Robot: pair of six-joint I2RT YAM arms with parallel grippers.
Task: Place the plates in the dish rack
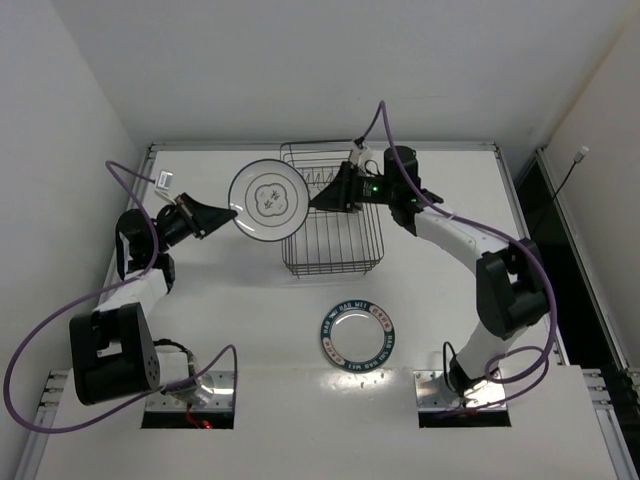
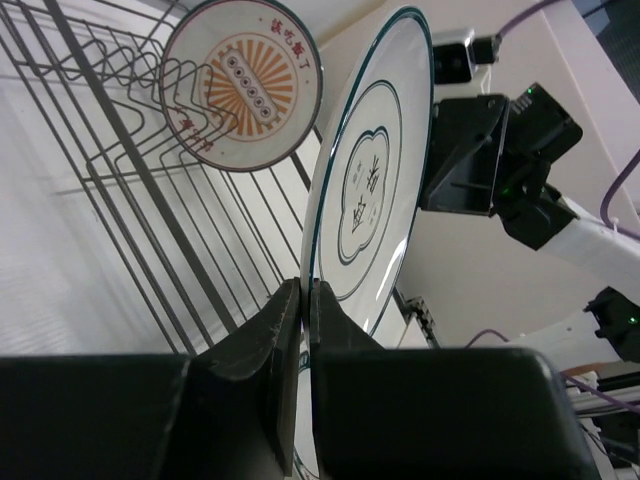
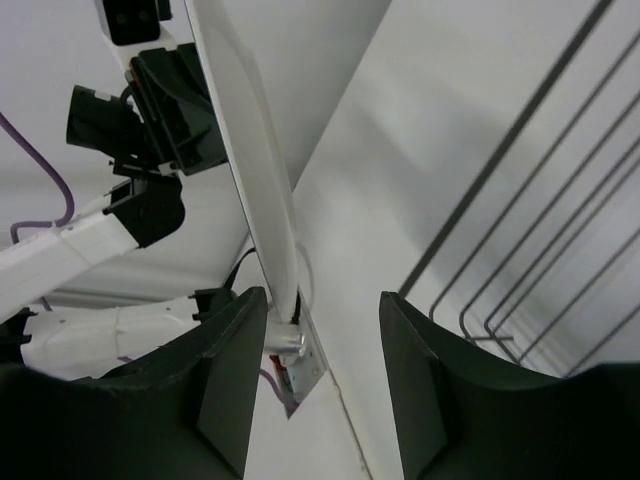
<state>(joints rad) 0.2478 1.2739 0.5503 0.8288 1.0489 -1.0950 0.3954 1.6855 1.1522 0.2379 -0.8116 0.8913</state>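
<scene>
At the dish rack's point(image 1: 335, 240) left edge, the white plate point(image 1: 267, 200) is clamped flat by the left pincer point(image 1: 230, 222) (right pincer point(image 1: 318, 203) apart). The orange plate point(image 2: 240, 85) is racked; the teal plate point(image 1: 358, 336) lies unloaded on the surface point(image 1: 250, 300).

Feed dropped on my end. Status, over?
Left gripper shut on white plate, flat at dish rack. Right gripper open at its rim, over the rack. Orange plate racked; teal plate on table.

The round white plate with the thin dark ring point(image 2: 375, 170) looks like glazed ceramic, smooth and glossy, as does the round orange-sunburst plate point(image 2: 240, 85). The rectangular dark wire dish rack point(image 1: 333, 240) is thin metal, faintly shiny. The white tabletop point(image 1: 250, 310) looks smooth and matt.
</scene>
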